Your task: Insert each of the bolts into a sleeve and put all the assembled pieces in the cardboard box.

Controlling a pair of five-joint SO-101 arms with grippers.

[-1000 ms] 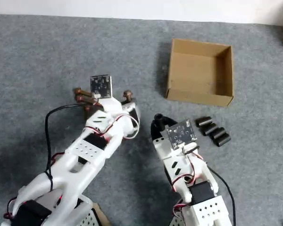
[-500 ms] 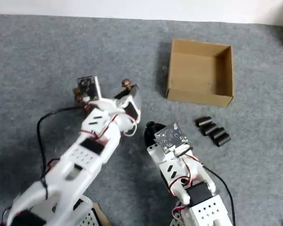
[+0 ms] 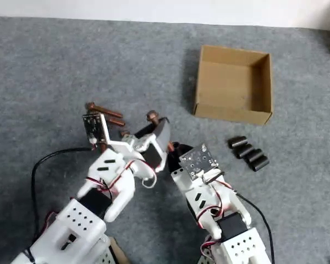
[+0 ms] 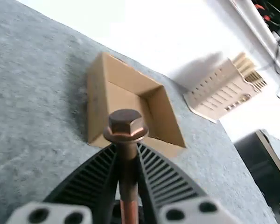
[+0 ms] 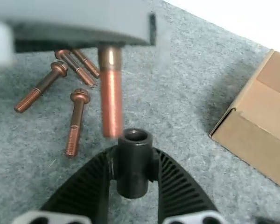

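**Bolt hanging right at the sleeve's mouth, not in yet**

So this is the insert step, I'd say the first one. The bolt [image 4: 126, 127] is copper-coloured, with a flanged hex head and a long straight shank. It's held head up, pinched between the jaws of the left gripper [image 4: 127, 150]. From the right wrist camera its tip sits just beside the open top of the sleeve [image 5: 134, 168], a bit off to one side rather than over the hole.

The sleeve is a short black tube, standing upright with the bore facing up. The right gripper [image 5: 133, 153] is clamped around it. Both parts are held up over the middle of the surface [image 3: 44, 66].

Next move, as I read it: nudge the tip over the bore, keep the shank in line with it, then lower.

The loose bolts [image 3: 105, 109] lie toward the left edge and four spare sleeves [image 3: 248, 152] toward the right. The cardboard box [image 3: 231, 113] near the far edge looks empty.
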